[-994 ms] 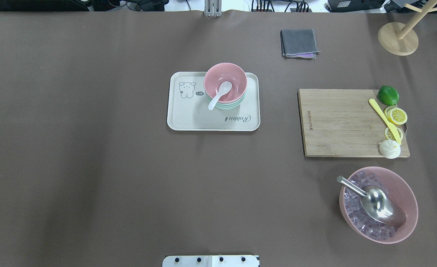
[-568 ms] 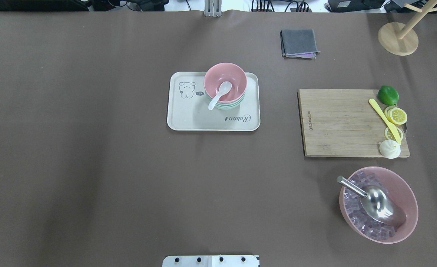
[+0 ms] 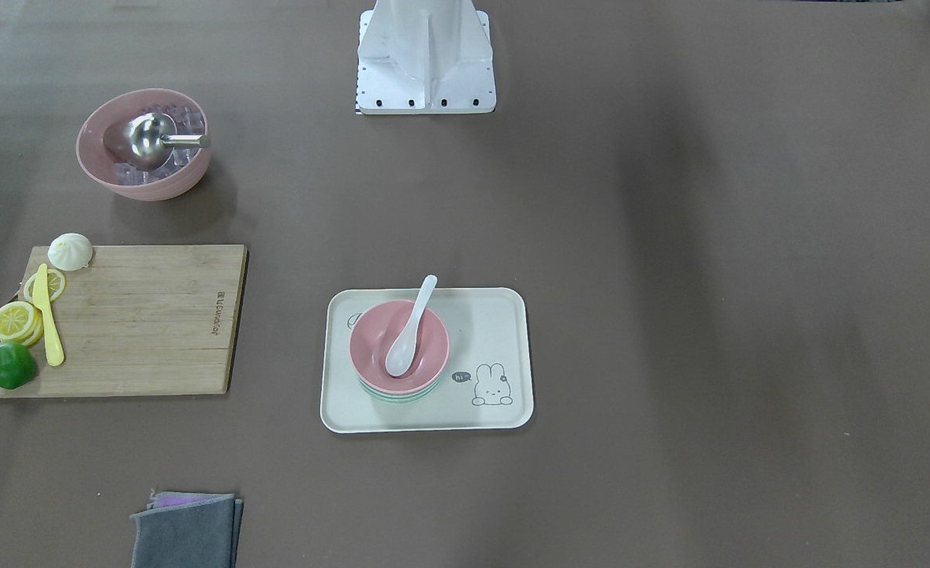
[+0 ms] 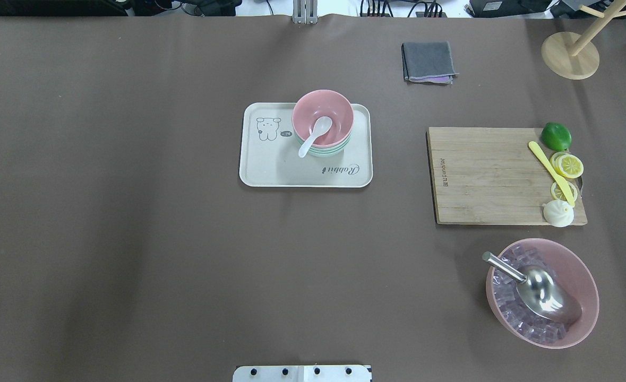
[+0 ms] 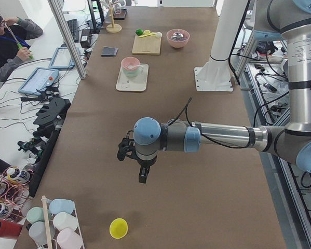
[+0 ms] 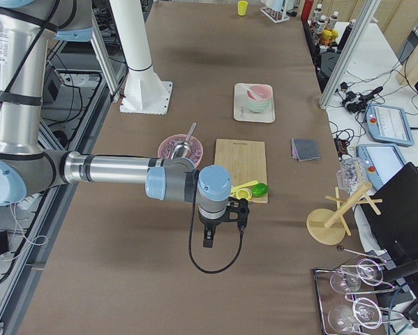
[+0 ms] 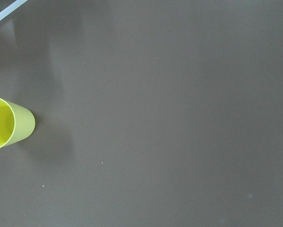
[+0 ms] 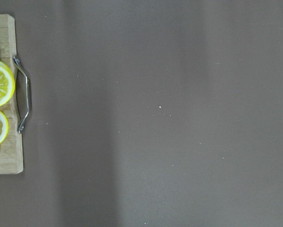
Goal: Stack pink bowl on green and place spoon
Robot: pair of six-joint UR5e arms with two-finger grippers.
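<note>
The pink bowl [image 4: 334, 114] sits stacked on the green bowl [image 4: 324, 153] at the far right of the cream rabbit tray [image 4: 270, 170]. The white spoon [image 4: 314, 135] lies in the pink bowl, its handle over the near rim. The stack also shows in the front view [image 3: 425, 347]. My left gripper [image 5: 141, 175] hangs over bare table far to the left, seen only in the left side view. My right gripper [image 6: 209, 237] hangs past the cutting board, seen only in the right side view. I cannot tell whether either is open or shut.
A wooden cutting board [image 4: 488, 175] carries lemon slices, a lime [image 4: 556, 136], a yellow knife and a bun. A pink bowl of ice with a metal scoop [image 4: 542, 292] stands near right. A grey cloth [image 4: 428, 61], a wooden stand [image 4: 569, 55] and a yellow cup [image 7: 6, 128] stand apart.
</note>
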